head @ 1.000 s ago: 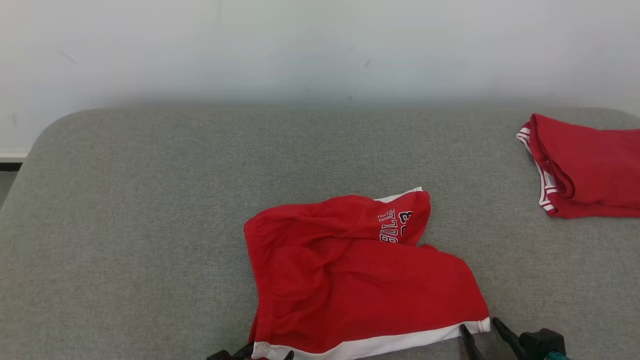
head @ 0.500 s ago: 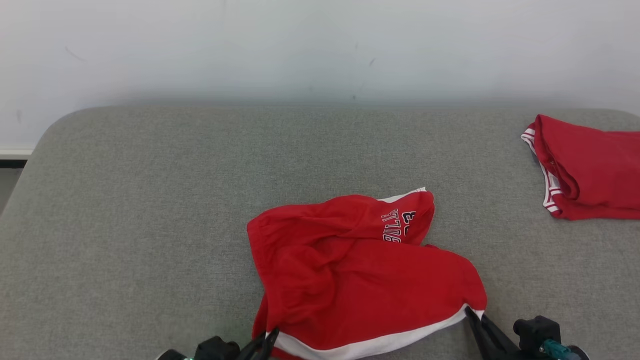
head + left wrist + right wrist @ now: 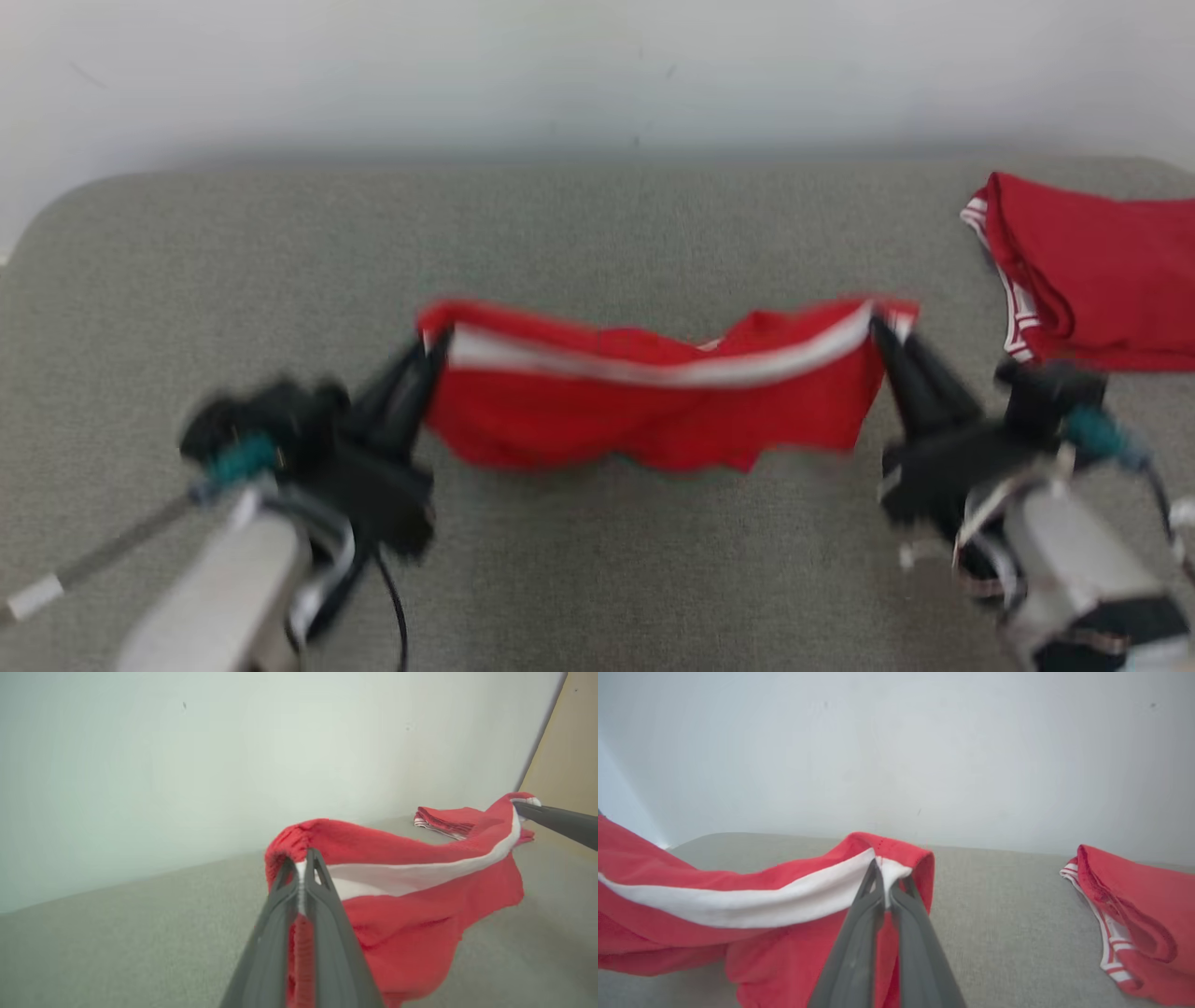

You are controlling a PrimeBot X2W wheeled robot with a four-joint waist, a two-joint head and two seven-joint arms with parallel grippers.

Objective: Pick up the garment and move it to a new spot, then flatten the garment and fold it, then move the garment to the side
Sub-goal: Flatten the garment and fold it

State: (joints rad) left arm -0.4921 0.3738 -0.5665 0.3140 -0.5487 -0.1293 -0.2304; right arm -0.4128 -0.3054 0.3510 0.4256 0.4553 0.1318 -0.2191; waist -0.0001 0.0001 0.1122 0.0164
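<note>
Head view: soft red shorts with a white hem band (image 3: pixel 653 411) hang stretched and blurred over the grey woven desk (image 3: pixel 597 233), to the left of a folded red garment with striped trim (image 3: pixel 1092 271). The left gripper (image 3: pixel 428 355) and right gripper (image 3: pixel 885 329) have their jaws clamped on the band's two ends.

Left wrist view: the jaws are pinched together on the crumpled hem.

Right wrist view: the jaws are together on the white corner.

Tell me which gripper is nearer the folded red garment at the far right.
Right. The right gripper, pinching one end of the red shorts, is just left of the folded garment; the left gripper grips the shorts' opposite end, much farther left.
</note>
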